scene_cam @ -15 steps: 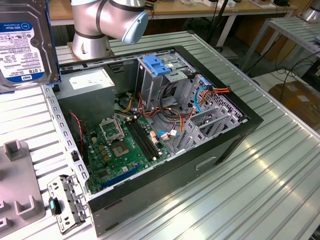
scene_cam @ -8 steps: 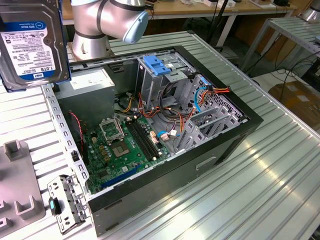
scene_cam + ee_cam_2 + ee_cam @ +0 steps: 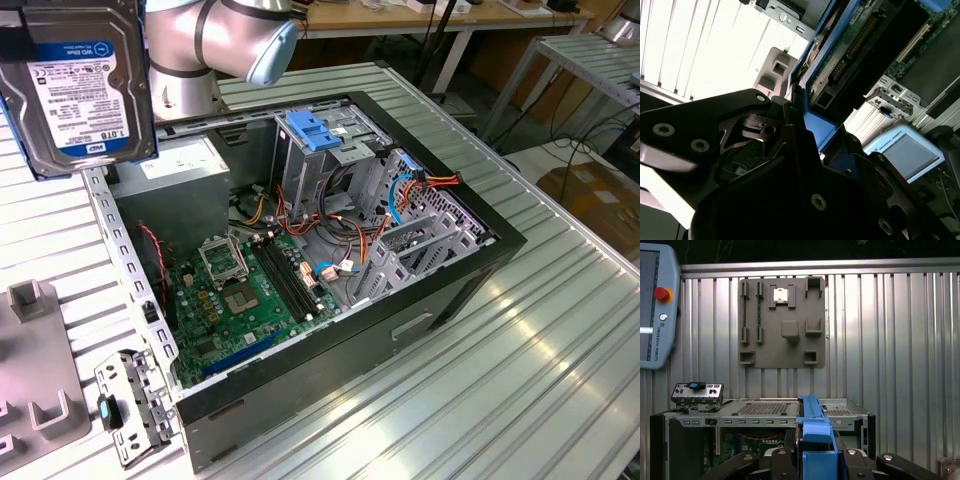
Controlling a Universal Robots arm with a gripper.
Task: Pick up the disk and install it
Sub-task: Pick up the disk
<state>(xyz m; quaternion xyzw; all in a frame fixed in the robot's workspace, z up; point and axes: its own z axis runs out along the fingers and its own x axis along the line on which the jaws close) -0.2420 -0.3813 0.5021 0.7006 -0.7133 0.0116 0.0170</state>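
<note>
1. Ribbed metal tabletop (image 3: pixel 545 330) carries the setup; more benches stand behind it in the exterior view.
2. Disk (image 3: pixel 85 80) is off the tabletop, held in the air at the exterior view's upper left, label side toward that camera, beside the arm (image 3: pixel 200 40).
3. End effector (image 3: pixel 812 462) is closed on the disk. In both wrist views the black fingers (image 3: pixel 792 135) clamp the blue carrier (image 3: pixel 812 432) from either side, with the drive's circuit-board side showing in the second wrist view.
4. Open computer case (image 3: pixel 440 290) lies on its side on the tabletop, below and to the exterior view's right of the disk. Motherboard (image 3: pixel 240 290) is exposed.
5. Light-blue latch plate (image 3: pixel 315 130) sits on top of the drive cage inside the case.
6. Grey fixture plate (image 3: pixel 782 322) lies flat on the tabletop beyond the case in the first wrist view, well apart from the disk.
7. Teach pendant (image 3: pixel 655 305) rests at the tabletop's edge.
</note>
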